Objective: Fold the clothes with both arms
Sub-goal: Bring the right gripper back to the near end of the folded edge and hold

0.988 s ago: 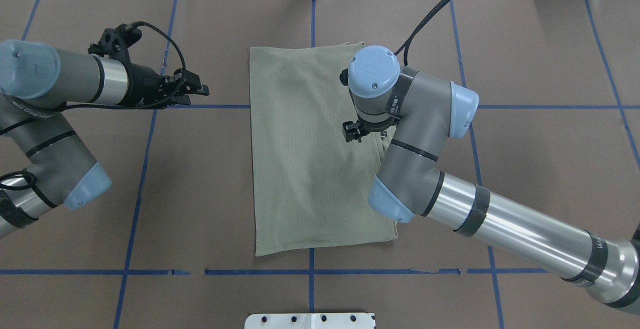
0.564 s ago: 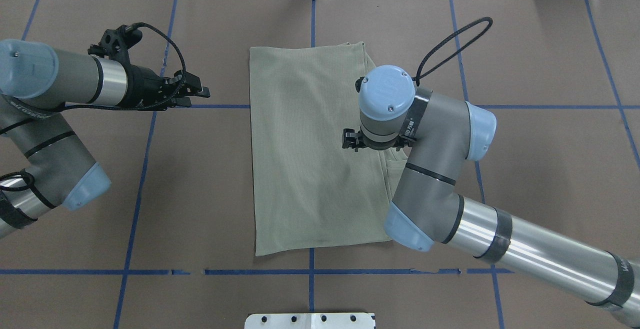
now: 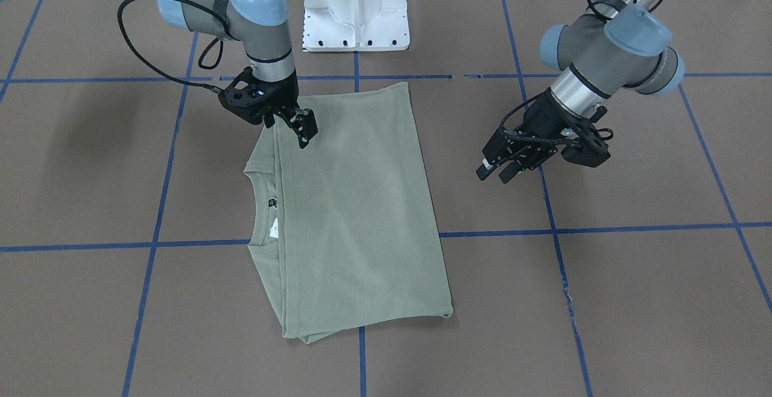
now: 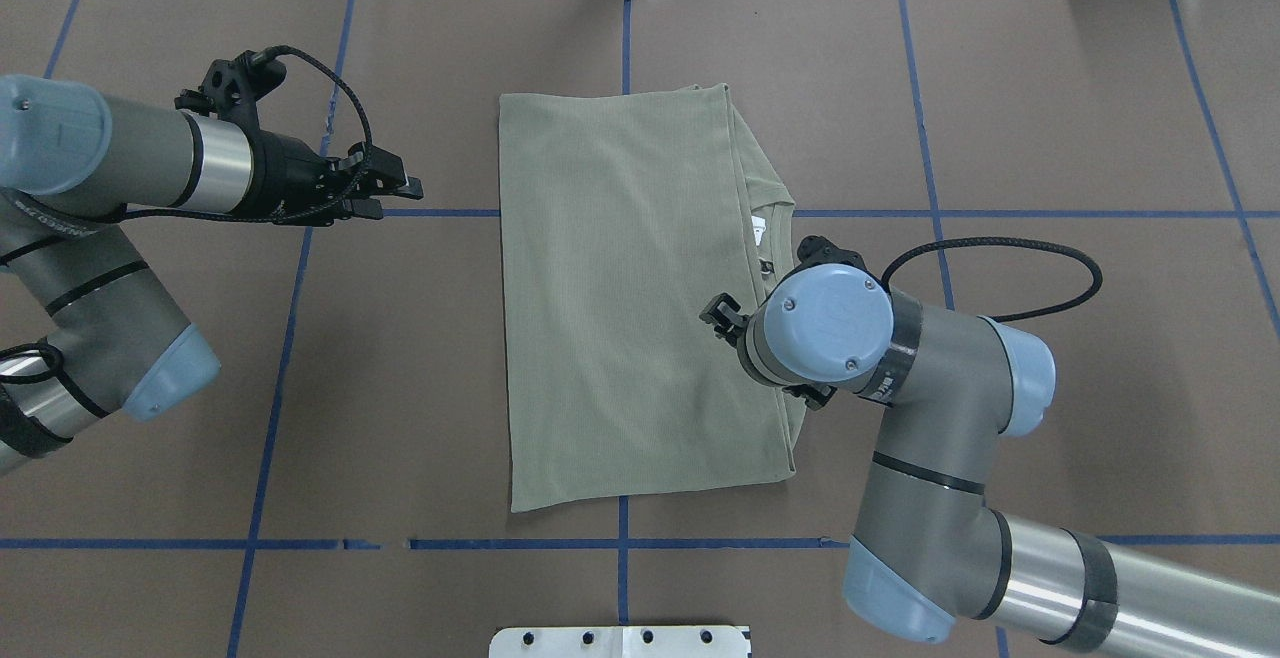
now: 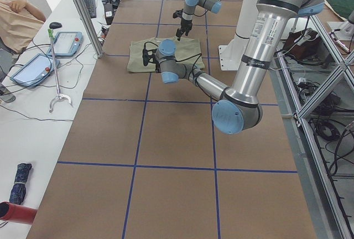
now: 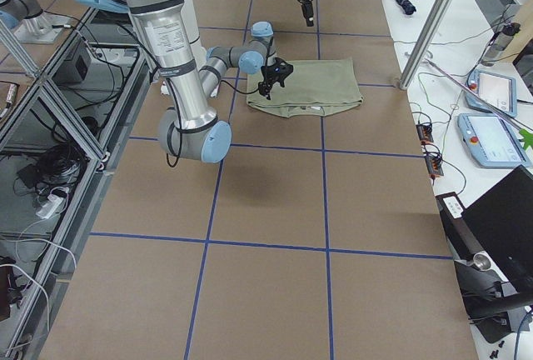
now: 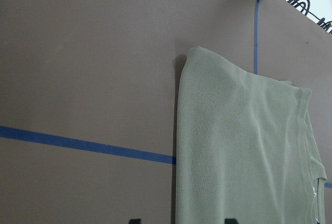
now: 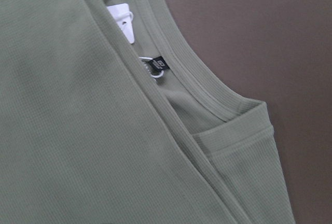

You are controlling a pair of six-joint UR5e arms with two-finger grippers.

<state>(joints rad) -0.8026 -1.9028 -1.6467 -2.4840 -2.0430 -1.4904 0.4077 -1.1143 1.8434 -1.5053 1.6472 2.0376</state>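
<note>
Bare table [image 4: 440,338] lying open between left gripper [image 4: 400,193] and shirt [image 4: 620,308]; right gripper [image 3: 303,130] hanging low over shirt's collar side, blocking passage there.

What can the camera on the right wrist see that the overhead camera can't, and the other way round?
Only the wrist camera shows the fine ribs of the collar, close up. Only the overhead shows the left arm, the right arm and the whole folded shirt. Both show the shirt's white tag and the brown table.
</note>
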